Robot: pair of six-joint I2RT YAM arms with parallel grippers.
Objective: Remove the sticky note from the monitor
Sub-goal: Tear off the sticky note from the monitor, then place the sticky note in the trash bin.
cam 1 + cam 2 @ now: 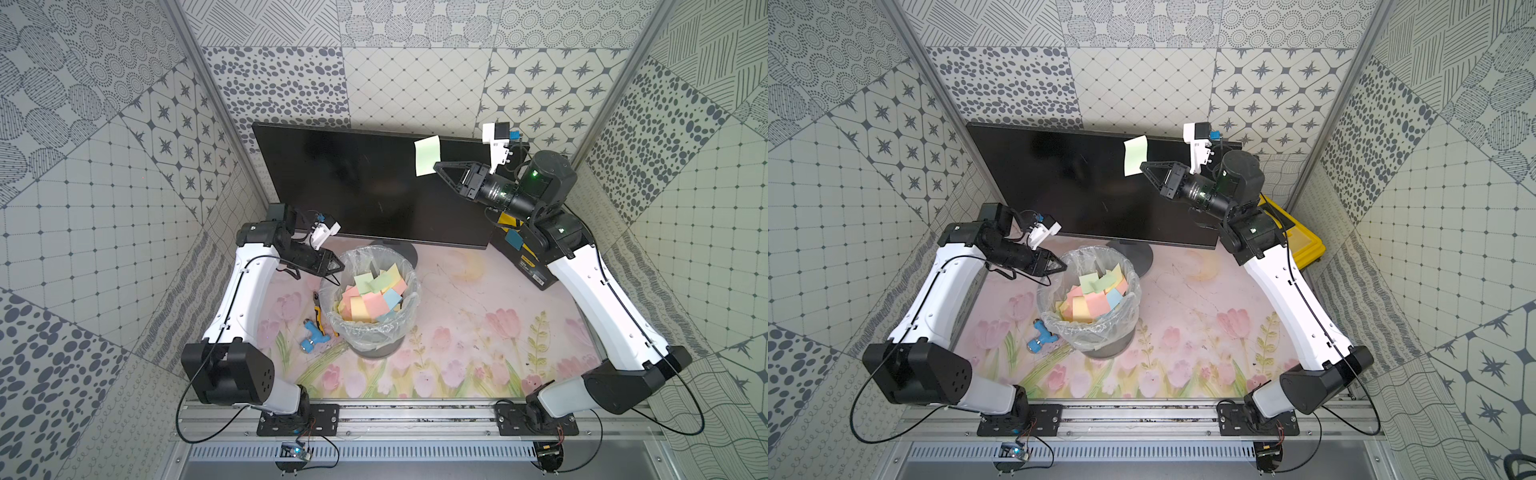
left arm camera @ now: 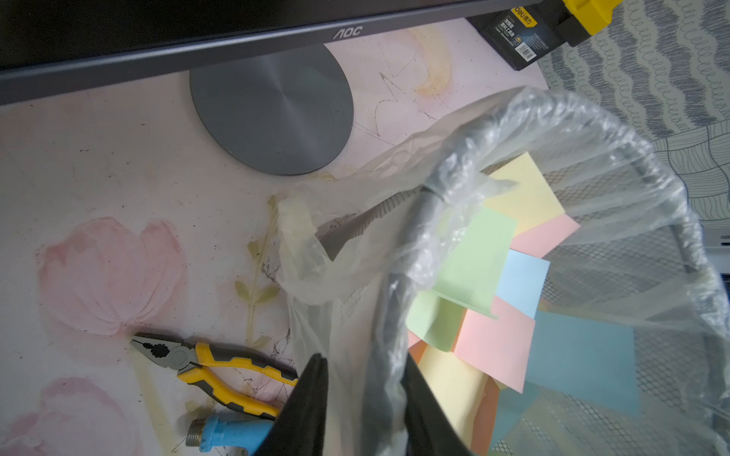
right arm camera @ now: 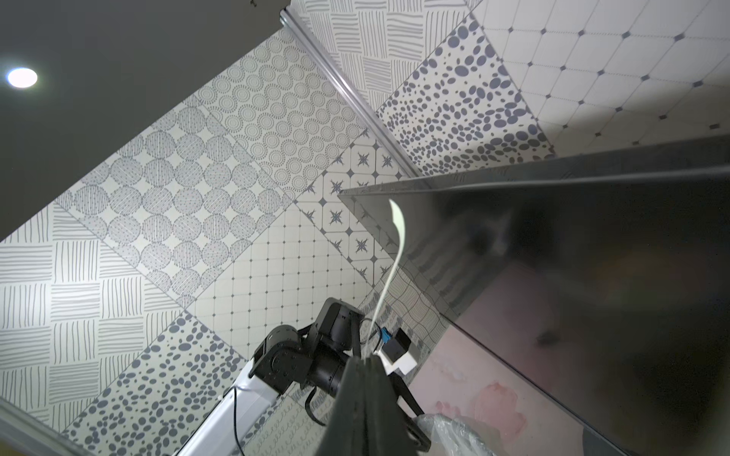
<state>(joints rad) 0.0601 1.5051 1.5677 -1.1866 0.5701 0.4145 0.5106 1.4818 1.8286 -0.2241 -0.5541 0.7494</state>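
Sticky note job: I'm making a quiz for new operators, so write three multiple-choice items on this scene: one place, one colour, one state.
1. Where do the pliers lie?
A. on the table beside the bin
B. inside the bin
C. in a drawer

2. What colour is the sticky note in front of the monitor?
A. pink
B. blue
C. green

3. How is the right claw?
A. wide open
B. shut on the sticky note
C. shut, empty

Answers: A, they lie flat next to the bin; C, pale green in both top views; B, its tips close on the note's edge.
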